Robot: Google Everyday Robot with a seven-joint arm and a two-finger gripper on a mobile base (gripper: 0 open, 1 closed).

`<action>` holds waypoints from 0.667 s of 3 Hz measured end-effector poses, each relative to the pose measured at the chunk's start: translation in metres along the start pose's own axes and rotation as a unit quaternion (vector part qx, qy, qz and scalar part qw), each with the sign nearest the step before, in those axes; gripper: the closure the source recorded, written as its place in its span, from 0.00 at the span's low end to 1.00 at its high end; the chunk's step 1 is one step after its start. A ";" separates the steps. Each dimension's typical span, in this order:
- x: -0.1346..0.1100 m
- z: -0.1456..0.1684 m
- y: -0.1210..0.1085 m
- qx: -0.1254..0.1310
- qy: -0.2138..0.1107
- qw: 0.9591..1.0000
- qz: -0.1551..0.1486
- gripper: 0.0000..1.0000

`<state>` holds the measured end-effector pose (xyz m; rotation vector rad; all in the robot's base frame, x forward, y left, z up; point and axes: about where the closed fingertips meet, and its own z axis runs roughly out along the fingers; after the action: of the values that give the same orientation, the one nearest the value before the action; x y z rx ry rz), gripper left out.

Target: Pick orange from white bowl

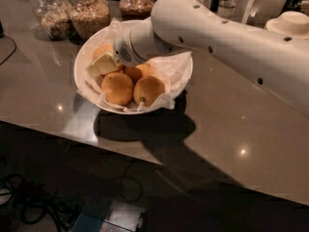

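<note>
The white bowl (82, 62), lined with crinkled white paper, stands on the dark counter left of centre. It holds several orange fruits. A round one (117, 88) lies at the front left. One with a dark stem dot (148, 91) lies at the front right. Another (137, 71) lies in the middle. A fourth (102, 50) lies at the back left. My white arm reaches in from the right. My gripper (104, 64) is inside the bowl at its left side, right at the back-left fruit and partly hiding it.
Three glass jars (89, 13) of dry goods stand behind the bowl. A stack of white plates (292, 23) sits at the back right. The counter's front edge runs diagonally below the bowl, with cables and a box on the floor beyond.
</note>
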<state>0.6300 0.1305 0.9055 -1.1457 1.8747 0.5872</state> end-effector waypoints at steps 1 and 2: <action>-0.003 0.007 -0.001 0.000 0.010 1.000 -0.009 0.57; -0.003 0.006 -0.001 0.000 0.013 1.000 -0.010 0.80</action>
<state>0.6346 0.1361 0.9047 -1.1766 1.8822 0.5638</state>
